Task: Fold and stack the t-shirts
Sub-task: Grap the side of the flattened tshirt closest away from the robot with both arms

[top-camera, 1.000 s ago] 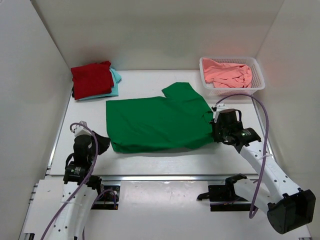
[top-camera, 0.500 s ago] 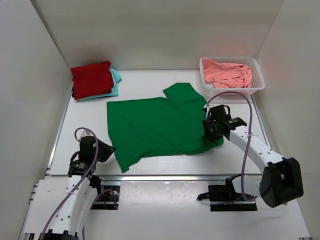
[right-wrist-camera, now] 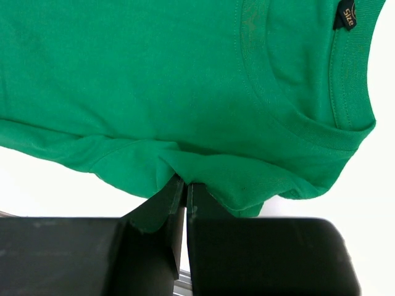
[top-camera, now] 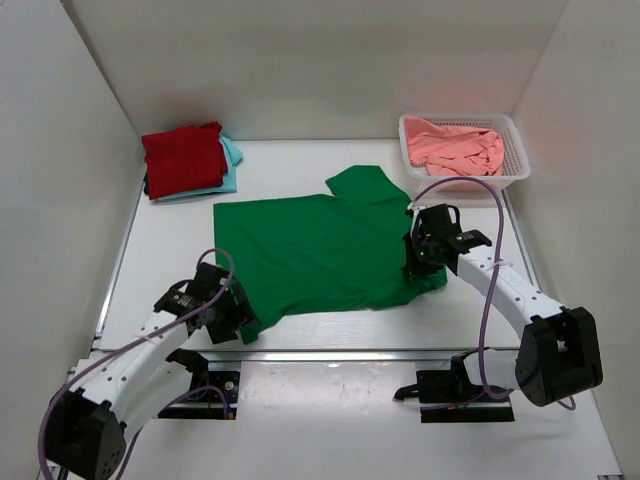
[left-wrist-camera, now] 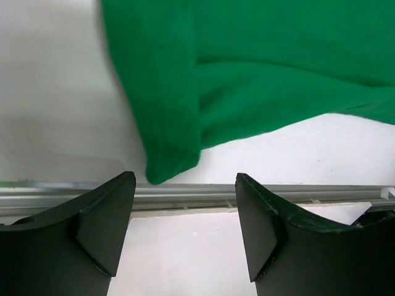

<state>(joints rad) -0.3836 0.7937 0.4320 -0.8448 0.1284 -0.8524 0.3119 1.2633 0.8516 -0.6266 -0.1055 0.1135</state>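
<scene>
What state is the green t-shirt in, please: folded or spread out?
Spread out, not folded. The green t-shirt lies open across the table, one sleeve sticking out; only its near corners are rumpled.

green tee, dk red tee, turq tee, pink tee

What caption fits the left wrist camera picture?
Open left claw facing a corner of the green shirt on the table.

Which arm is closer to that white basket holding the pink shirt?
Right. The right fingers, shut on the green shirt, sit close in front of the basket; the left fingers, open at the shirt's near-left corner, are much farther off.
</scene>
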